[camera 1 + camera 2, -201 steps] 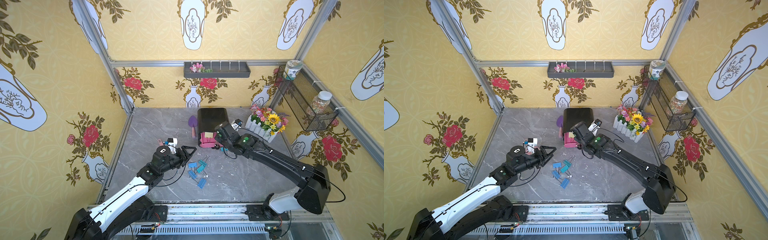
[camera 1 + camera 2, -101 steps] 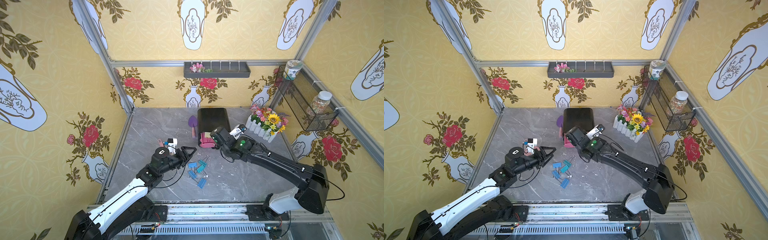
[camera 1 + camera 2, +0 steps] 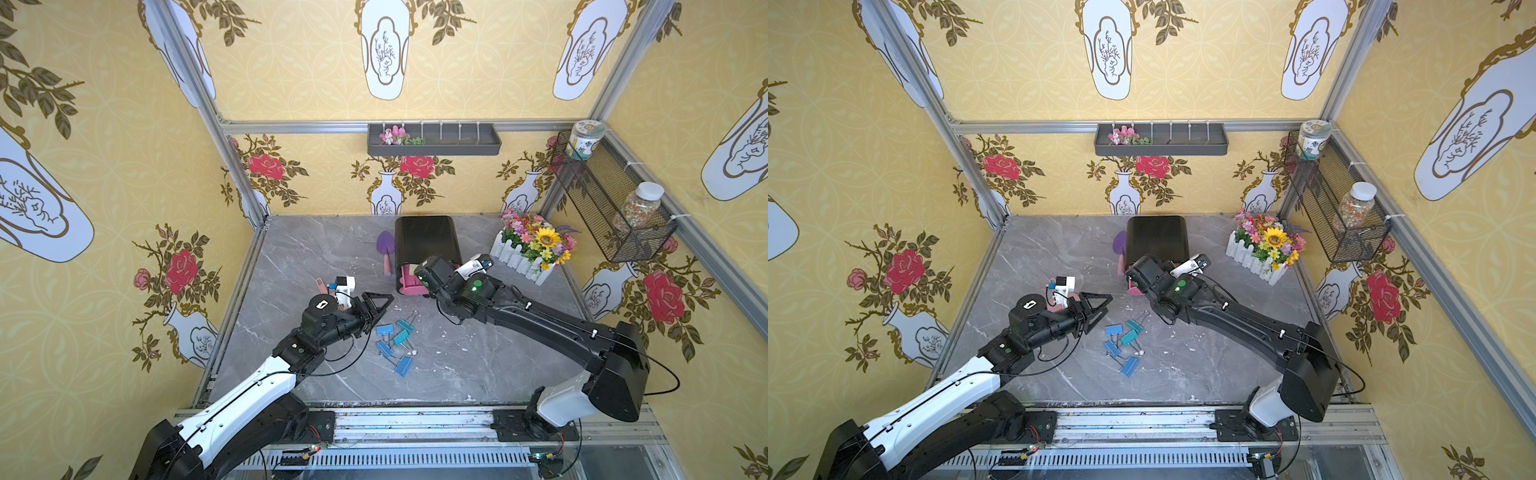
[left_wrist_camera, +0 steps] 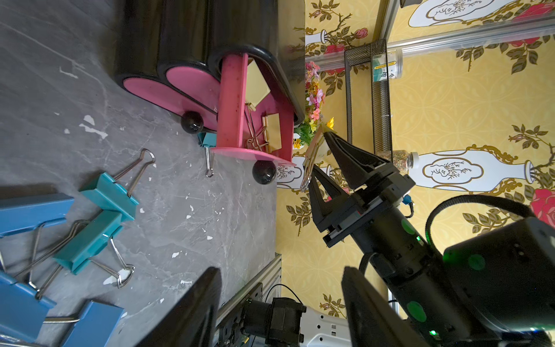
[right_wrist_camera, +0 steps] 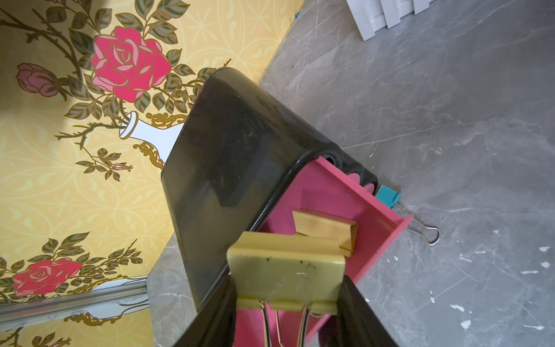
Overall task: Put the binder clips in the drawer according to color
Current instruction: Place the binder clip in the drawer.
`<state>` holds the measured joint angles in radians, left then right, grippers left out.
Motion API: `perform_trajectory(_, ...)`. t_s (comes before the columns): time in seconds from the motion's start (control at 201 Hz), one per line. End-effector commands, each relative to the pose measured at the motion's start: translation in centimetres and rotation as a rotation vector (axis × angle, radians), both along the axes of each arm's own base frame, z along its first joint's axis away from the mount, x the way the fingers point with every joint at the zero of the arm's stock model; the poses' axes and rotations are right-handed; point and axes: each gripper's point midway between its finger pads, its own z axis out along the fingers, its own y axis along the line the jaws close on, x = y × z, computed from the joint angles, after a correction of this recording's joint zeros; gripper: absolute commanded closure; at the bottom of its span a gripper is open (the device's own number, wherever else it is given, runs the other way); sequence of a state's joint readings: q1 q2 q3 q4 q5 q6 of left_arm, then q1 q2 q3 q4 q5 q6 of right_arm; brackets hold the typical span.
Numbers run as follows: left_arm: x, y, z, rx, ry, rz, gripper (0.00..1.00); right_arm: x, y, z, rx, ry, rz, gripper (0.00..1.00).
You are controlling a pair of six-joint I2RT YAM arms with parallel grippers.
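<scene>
The right tool [image 5: 285, 303] is clamped on a pale yellow folding metal binder clip [image 5: 285, 267]. Its two black fingers [image 5: 216, 309] press the clip's two ends, and the wire handles run back between them. Just below and ahead of that tool stands the small black rounded cabinet [image 5: 228, 156] with three pink drawers. Its top pink drawer [image 5: 330, 192] is pulled out, and the held clip hangs over the drawer's front part, clear of it. Other pale yellow clips [image 4: 258, 85] lie inside the drawer; the left wrist view shows two. A single teal clip [image 5: 388, 195] lies on the grey marbled desk [image 3: 457, 365] beneath the drawer's front, right by the cabinet's foot.

The left tool [image 3: 382, 309] stands apart, with nothing between its fingers. Just ahead of its tips, between the two tools, a loose heap of three blue and two teal clips [image 3: 402, 337] lies on the desk, several of them touching or overlapping.
</scene>
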<state>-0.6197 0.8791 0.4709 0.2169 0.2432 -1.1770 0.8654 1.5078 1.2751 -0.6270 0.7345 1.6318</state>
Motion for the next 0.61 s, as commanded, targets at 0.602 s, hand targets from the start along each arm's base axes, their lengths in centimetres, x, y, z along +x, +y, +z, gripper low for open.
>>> perform_trajectory(0.602,-0.02,0.25,0.27,-0.018,-0.019,-0.010,0.30,1.52,0.26,0.15,0.048,-0.041,-0.083,0.50)
